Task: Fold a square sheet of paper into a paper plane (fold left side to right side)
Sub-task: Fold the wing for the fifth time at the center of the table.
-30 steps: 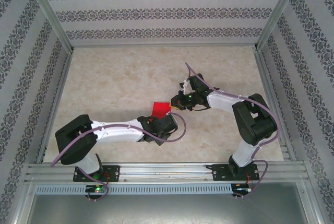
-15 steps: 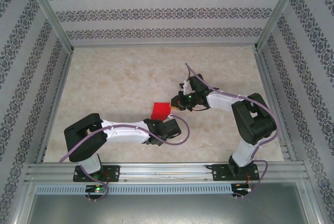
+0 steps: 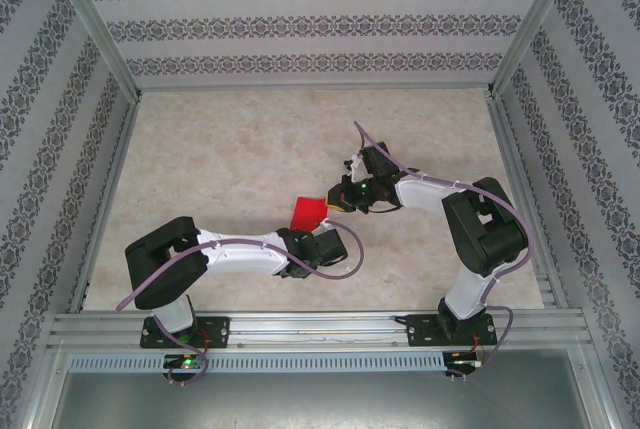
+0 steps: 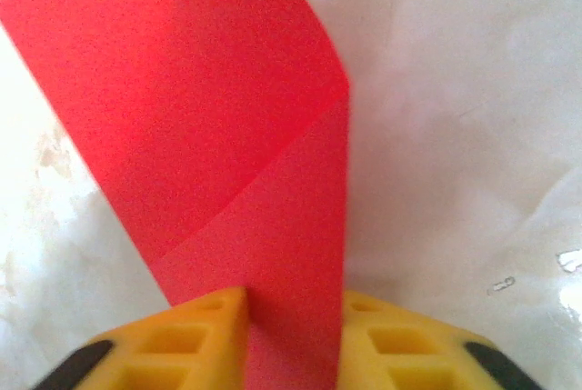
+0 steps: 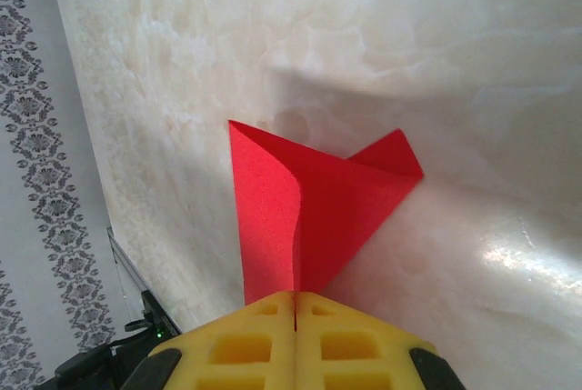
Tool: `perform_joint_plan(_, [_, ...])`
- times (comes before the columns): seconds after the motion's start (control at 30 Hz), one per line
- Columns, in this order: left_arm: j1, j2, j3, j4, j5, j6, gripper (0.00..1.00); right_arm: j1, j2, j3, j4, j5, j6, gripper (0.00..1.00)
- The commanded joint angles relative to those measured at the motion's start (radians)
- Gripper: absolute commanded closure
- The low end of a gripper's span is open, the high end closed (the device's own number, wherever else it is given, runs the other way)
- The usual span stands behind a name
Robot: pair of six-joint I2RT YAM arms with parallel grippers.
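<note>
The square sheet of paper is a small creased red shape held just above the marble table, between both arms near the middle. My right gripper is shut on its right end; in the right wrist view the yellow pads meet with the red fold running out from between them. My left gripper comes up from below. Its yellow fingers stand a little apart, and a layered band of the paper fills the gap and touches both. The paper's far corner points away from the left gripper.
Patterned walls and aluminium rails box in the table. The arm bases sit on the front rail. Bare tabletop lies behind and to the left of the paper.
My left arm's elbow has swung right and its jaws have narrowed onto the paper. The paper and right gripper have barely moved.
</note>
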Motion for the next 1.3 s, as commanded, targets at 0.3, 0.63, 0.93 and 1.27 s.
perform_joint_plan(0.3, [-0.02,-0.014,0.002,-0.01,-0.008,-0.019,0.95,-0.034,-0.016,-0.011,-0.047,0.057,-0.031,1.0])
perform_joint_plan(0.63, [0.02,-0.086,0.003,0.015,0.146,-0.041,1.0,-0.15,-0.259,-0.159,-0.132,0.217,-0.086,0.74])
perform_joint_plan(0.93, [0.187,-0.123,0.0,0.067,0.564,-0.089,1.0,-0.206,-0.53,-0.337,-0.136,0.292,-0.121,0.64])
perform_joint_plan(1.27, [0.327,-0.081,-0.026,0.205,0.901,-0.21,1.0,-0.177,-0.641,-0.488,-0.04,0.279,-0.085,0.6])
